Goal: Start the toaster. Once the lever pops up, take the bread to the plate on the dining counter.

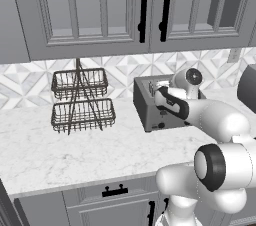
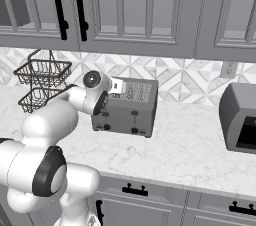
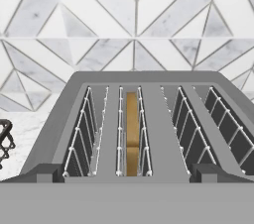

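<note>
**Hand hanging over the toaster top, bread seated in a slot, lever not yet pressed**

While the white marble-look counter [image 2: 190, 155] is carrying everything, the grey toaster [image 2: 131, 106] is standing near the tiled backsplash [image 3: 134, 15], with a two-tier wire basket [image 1: 80, 101] well apart to its left and a dark grey appliance [image 2: 240, 117] well apart to its right. The arm is reaching forward, so the gripper [image 2: 116, 86] is sitting at the toaster's top left end, jaws spread fully and holding nothing.

In the hand view, the bread [image 3: 131, 134] is standing on edge in the second slot from the left, its long axis running straight away from the camera, sunk below the slot rim. It is lying ahead of and below the jaws.

The lever [image 2: 134, 114] is sitting on the front face, below the hand and round the top edge. Judgement: the coming move is calling for the hand to drop down the front face onto that tab, not into the slots.
</note>
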Motion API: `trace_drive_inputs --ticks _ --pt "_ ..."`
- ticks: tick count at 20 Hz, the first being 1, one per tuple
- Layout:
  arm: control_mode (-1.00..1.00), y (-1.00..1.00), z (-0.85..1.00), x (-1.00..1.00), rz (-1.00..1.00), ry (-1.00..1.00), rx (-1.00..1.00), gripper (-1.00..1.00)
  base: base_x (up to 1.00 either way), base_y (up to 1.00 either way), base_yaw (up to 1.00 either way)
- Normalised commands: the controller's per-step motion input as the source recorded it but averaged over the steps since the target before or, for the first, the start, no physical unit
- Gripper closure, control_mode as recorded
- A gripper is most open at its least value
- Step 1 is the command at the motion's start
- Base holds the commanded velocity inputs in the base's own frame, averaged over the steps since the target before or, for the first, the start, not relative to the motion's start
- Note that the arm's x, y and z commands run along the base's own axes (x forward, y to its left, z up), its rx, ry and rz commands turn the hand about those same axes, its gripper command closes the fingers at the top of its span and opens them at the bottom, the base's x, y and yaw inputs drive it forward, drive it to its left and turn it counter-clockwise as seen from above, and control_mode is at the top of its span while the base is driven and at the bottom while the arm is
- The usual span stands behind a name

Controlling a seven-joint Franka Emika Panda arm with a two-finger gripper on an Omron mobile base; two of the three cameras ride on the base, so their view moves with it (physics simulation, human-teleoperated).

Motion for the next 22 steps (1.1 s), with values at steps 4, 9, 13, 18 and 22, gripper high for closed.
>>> trace_drive_inputs --ticks 4,9,13,18,22 --pt "-1.0 0.0 0.0 0.0 0.0 0.0 0.0 -1.0 0.0 0.0 0.0" --pt "-1.0 0.0 0.0 0.0 0.0 0.0 0.0 -1.0 0.0 0.0 0.0" --pt "-1.0 0.0 0.0 -0.01 0.0 0.0 0.0 -1.0 0.0 0.0 0.0" --pt "-1.0 0.0 0.0 0.0 0.0 0.0 0.0 -1.0 0.0 0.0 0.0" --pt "-1.0 0.0 0.0 0.0 0.0 0.0 0.0 -1.0 0.0 0.0 0.0"
